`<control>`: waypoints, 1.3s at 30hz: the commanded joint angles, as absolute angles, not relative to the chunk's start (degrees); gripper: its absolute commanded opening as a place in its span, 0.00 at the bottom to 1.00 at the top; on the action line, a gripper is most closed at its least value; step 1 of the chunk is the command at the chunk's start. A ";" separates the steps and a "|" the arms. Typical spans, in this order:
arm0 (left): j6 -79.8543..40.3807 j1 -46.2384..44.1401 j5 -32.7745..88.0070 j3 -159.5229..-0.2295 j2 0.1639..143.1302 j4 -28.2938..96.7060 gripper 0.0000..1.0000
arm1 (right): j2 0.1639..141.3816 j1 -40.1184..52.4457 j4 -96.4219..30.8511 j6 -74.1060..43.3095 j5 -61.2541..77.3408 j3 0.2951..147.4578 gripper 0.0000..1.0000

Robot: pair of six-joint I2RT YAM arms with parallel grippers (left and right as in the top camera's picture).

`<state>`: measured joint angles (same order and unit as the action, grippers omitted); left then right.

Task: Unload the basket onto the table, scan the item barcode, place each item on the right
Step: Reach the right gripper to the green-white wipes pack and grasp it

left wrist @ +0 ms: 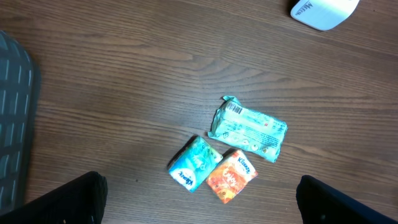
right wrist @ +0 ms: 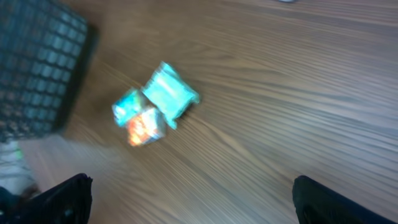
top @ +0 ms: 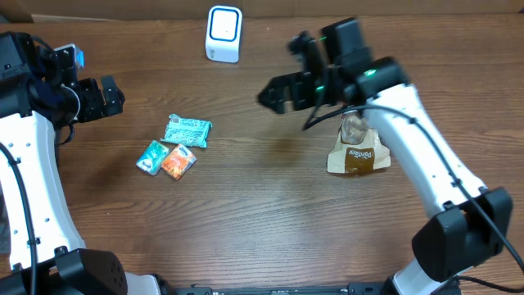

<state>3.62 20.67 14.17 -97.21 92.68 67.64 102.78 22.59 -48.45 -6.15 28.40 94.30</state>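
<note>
The left gripper (top: 115,97) hovers over the wooden table (top: 270,213) at about 9 o'clock. In its wrist view the fingers (left wrist: 68,202) sit in the two bottom corners, spread wide with nothing between them and touching nothing.

The right gripper (top: 282,72) hangs above the table between 12 and 1 o'clock. Its fingers (right wrist: 56,199) also stand far apart at the frame corners, empty, with bare wood below. That wrist view is blurred.

The white barcode scanner (top: 223,33) stands at 12 o'clock, near the far edge.

A brown pouch (top: 359,152) lies flat at 3 o'clock. It sits under the right arm's forearm, apart from the fingers.

Three small packs cluster at 9 o'clock of the table's centre:
- A teal wipes packet (top: 188,131), which shows a printed barcode at one end in the left wrist view.
- A teal Kleenex pack (top: 152,157), at 7 o'clock of the wipes packet.
- An orange Kleenex pack (top: 178,161), touching the teal Kleenex pack on its 3 o'clock side.

A dark mesh object (left wrist: 12,124) shows at the left wrist view's 9 o'clock edge.
</note>
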 commanded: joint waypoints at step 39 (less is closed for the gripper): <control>5.17 20.56 14.44 -97.12 92.25 67.44 1.00 | 130.93 40.49 -7.46 -40.97 18.26 90.00 0.64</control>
